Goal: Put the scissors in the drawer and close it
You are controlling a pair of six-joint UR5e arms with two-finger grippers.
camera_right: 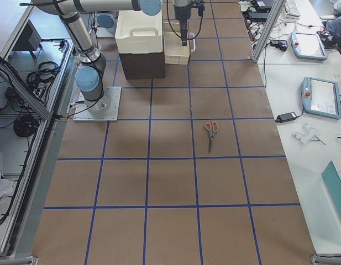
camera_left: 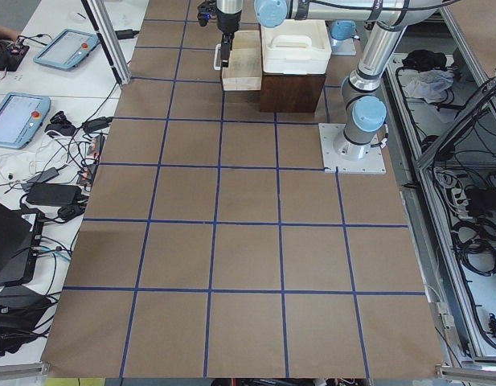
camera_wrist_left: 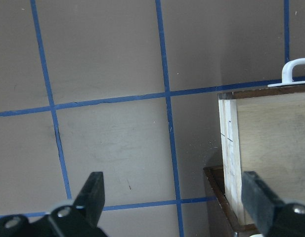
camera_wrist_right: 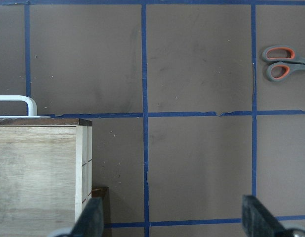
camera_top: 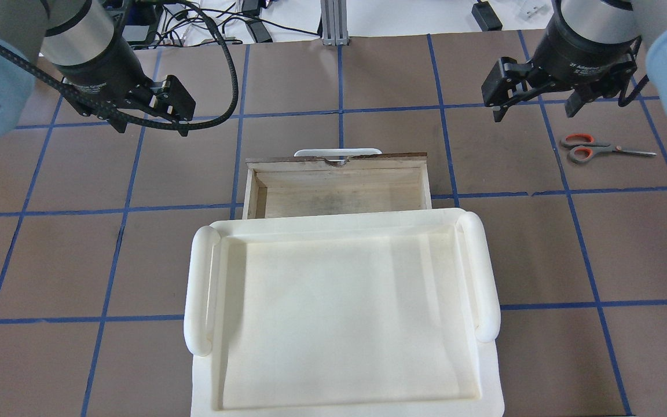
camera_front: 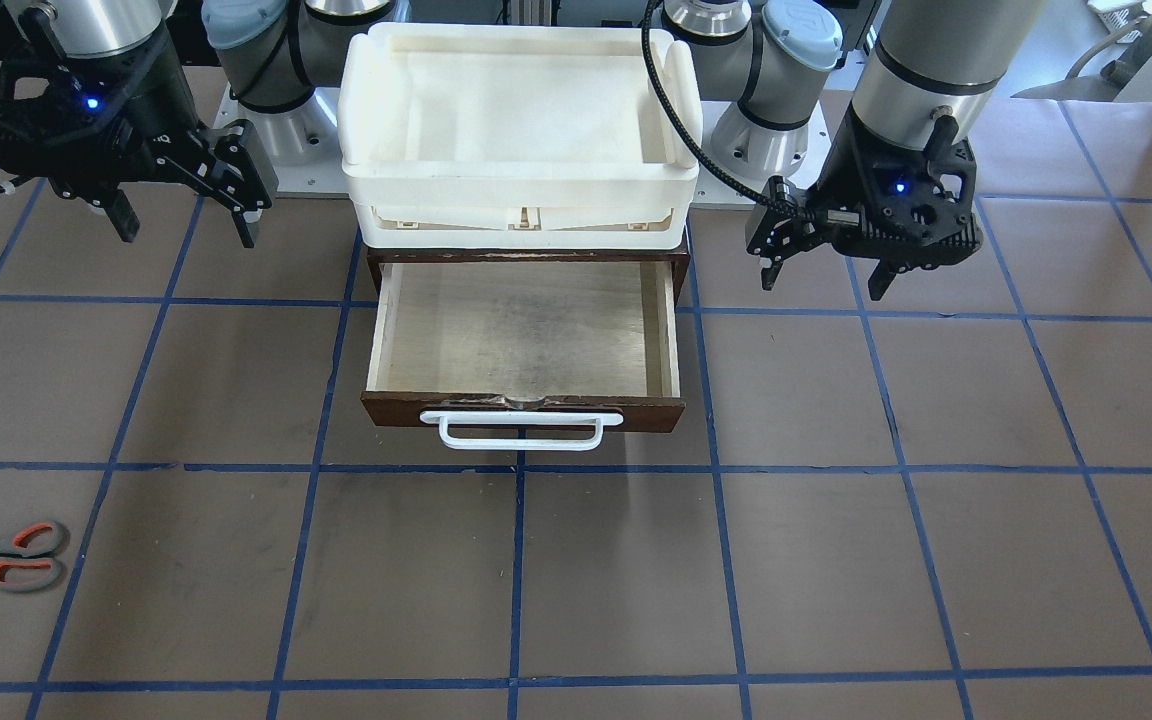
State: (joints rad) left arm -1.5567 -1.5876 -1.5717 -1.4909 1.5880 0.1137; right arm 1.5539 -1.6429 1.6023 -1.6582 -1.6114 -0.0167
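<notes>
**Overhead exterior: lining up on the scissors**

Start from the right pincer (camera_top: 533, 109), spread wide and empty above the brown taped table (camera_top: 339, 75), near the pair of scissors with dark grey handles and orange-red loop linings (camera_top: 603, 149). Leave the left pincer (camera_top: 151, 121), likewise spread and empty, parked on the drawer's other side.

Note the scissors lying flat and shut, well apart from the shallow dark-brown wooden drawer (camera_top: 339, 200), blades pointing away from it. Turn the wrist to straddle the slim neck by the pivot, across the blades rather than along them. Come straight down, almost to the table, then close gently. Lift high enough to clear the drawer's front and white bar handle (camera_front: 521, 432). Aim for the bare pale floor, forward of the white plastic tray (camera_top: 194, 289) on top.
</notes>
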